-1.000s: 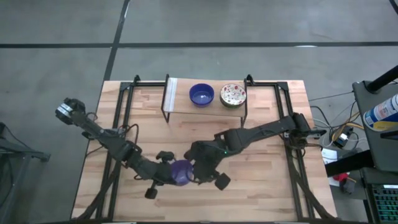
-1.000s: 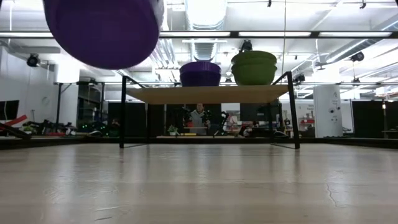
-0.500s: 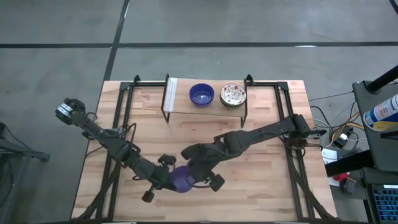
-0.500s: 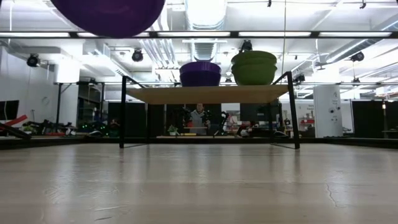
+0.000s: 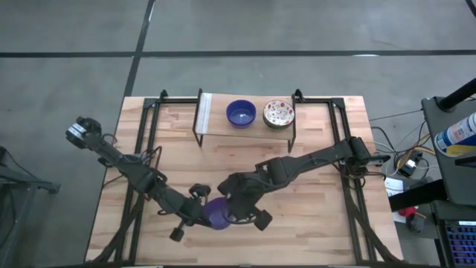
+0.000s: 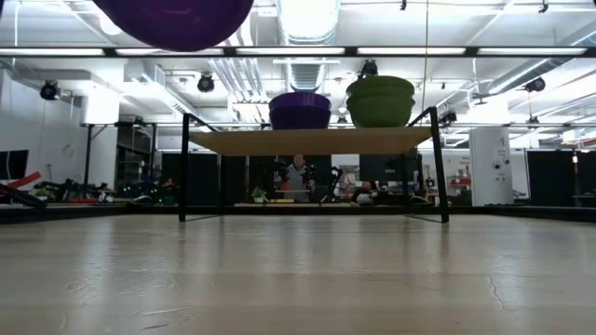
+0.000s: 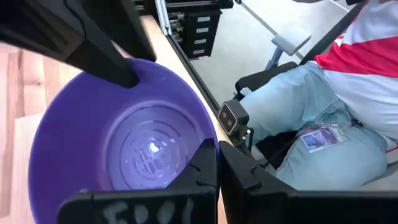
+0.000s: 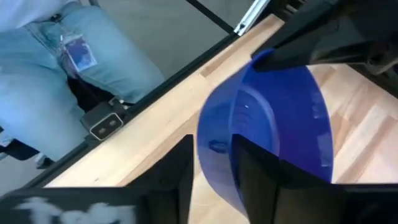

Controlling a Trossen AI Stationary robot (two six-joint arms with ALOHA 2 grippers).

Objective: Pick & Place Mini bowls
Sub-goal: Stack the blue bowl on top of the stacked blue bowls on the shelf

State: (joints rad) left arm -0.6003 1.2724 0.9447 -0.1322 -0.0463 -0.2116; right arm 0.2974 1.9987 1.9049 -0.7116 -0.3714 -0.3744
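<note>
Near the table's front edge (image 5: 149,253), purple bowl (image 5: 216,214) clamped by left gripper (image 5: 202,212) and right gripper (image 5: 232,212), lifted clear.

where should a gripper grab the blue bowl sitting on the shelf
By its rim, from straight above: the blue bowl sits upright and open on the shelf, so one finger can drop inside and one outside the thin wall. Its left rim looks best, away from the speckled bowl beside it.

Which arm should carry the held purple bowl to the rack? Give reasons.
Probably right. Both the left end effector and right end effector grip the purple bowl by its rim near the table's front edge, but the right arm's base stands closer to the rack, so its reach looks shorter.
</note>
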